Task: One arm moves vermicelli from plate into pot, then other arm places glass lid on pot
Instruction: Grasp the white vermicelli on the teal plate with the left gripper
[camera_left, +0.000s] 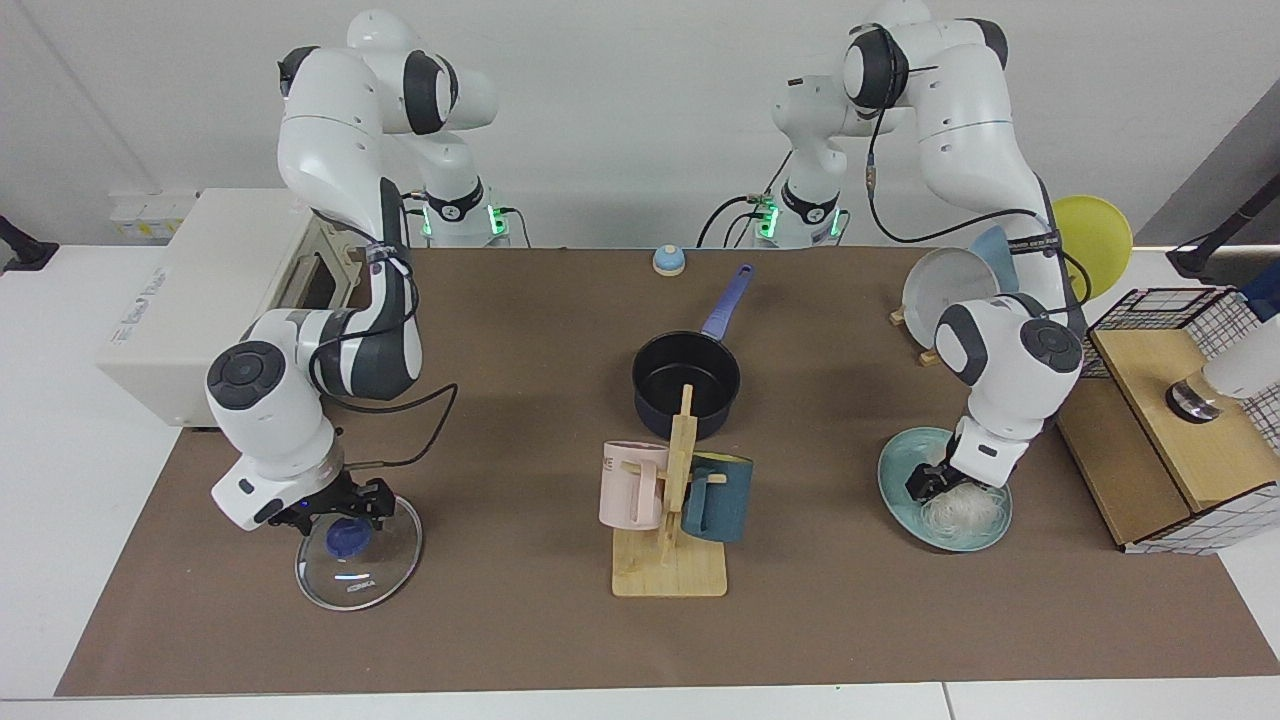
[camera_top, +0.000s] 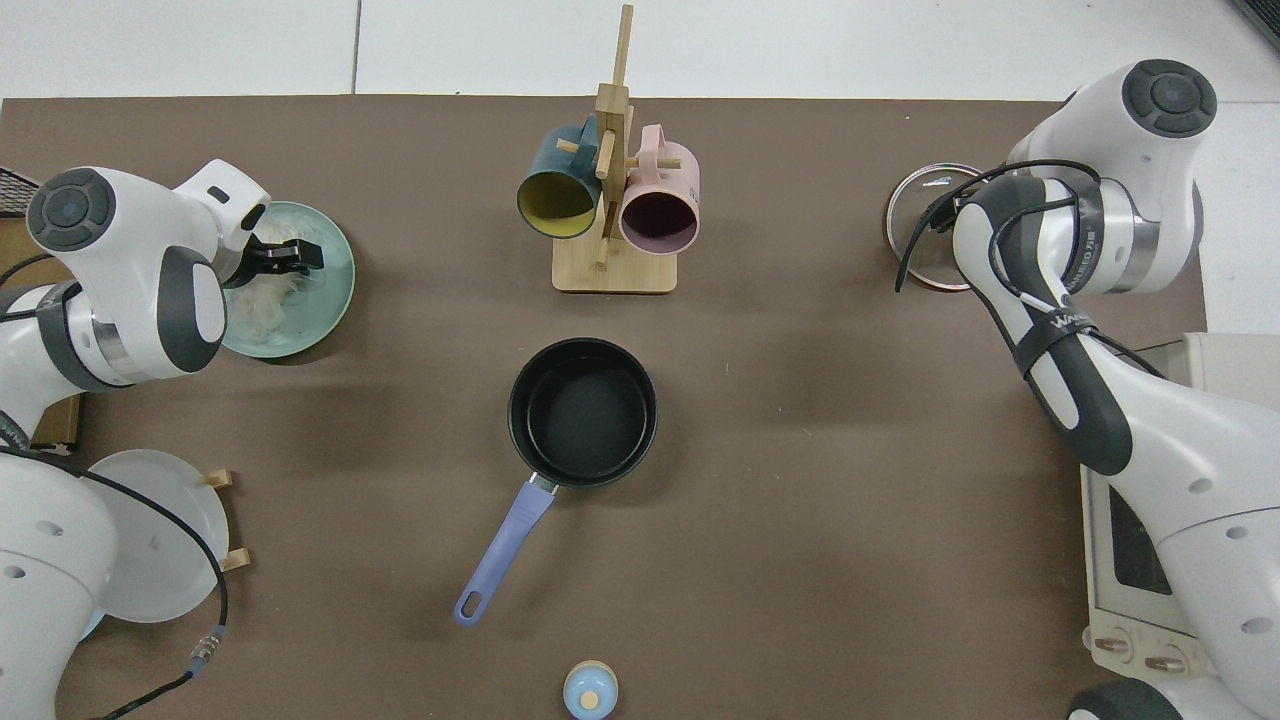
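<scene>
The left tool (camera_left: 938, 484) is down in the vermicelli (camera_left: 962, 512) on the plate (camera_left: 898, 470) — whether its fingers have closed on the strands I cannot tell. This looks like the first step, the pick-up. Next it calls for a clean lift and a carry to the pot (camera_left: 686, 382), which stands empty mid-counter behind the mug rack (camera_left: 670, 520). The right tool (camera_left: 338, 508) waits, spread around the knob of the glass lid (camera_left: 360, 556) — not clamped on it.
</scene>
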